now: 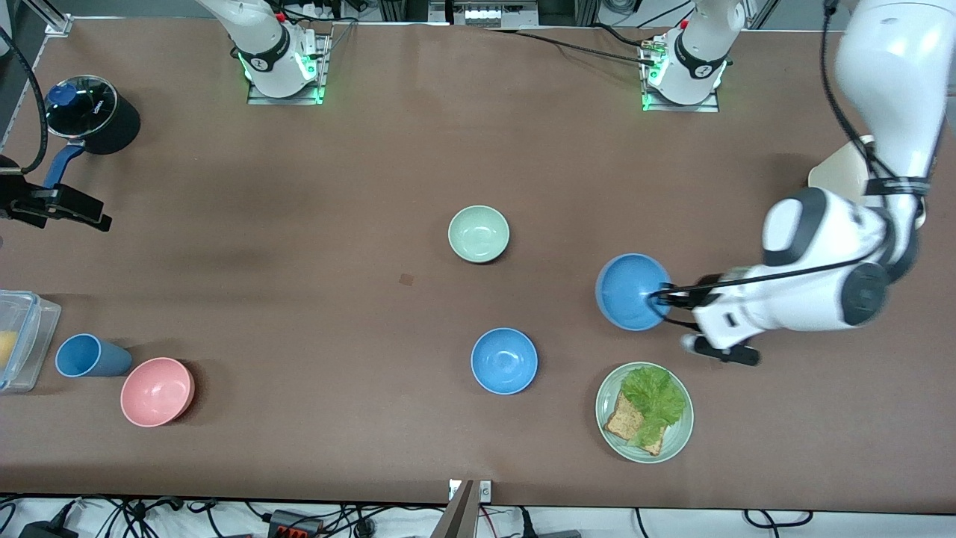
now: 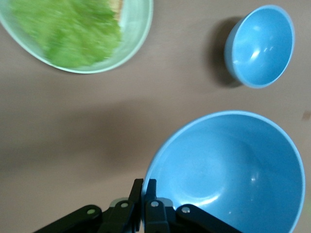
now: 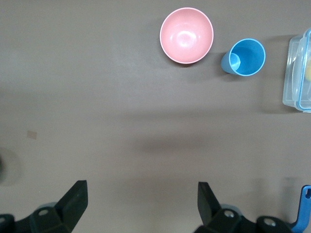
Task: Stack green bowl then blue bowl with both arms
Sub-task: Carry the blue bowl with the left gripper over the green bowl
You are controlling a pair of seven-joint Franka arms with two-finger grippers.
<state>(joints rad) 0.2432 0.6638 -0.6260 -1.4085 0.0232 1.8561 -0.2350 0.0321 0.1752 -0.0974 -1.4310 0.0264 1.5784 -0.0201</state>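
Note:
The pale green bowl (image 1: 479, 234) stands upright near the middle of the table. My left gripper (image 1: 661, 294) (image 2: 144, 187) is shut on the rim of one blue bowl (image 1: 627, 291) (image 2: 233, 170) and holds it tilted above the table, between the green bowl and the lettuce plate. A second blue bowl (image 1: 504, 360) (image 2: 262, 46) rests on the table, nearer the front camera than the green bowl. My right gripper (image 1: 106, 213) (image 3: 142, 187) hangs open with nothing in it over the right arm's end of the table, beside the pot.
A green plate (image 1: 603, 396) (image 2: 138, 39) with lettuce and bread lies near the front edge. Pink bowl (image 1: 157, 391) (image 3: 186, 35), blue cup (image 1: 88, 356) (image 3: 246, 57) and a clear container (image 1: 19, 340) (image 3: 297, 73) sit at the right arm's end. A black lidded pot (image 1: 89, 112) stands farther back.

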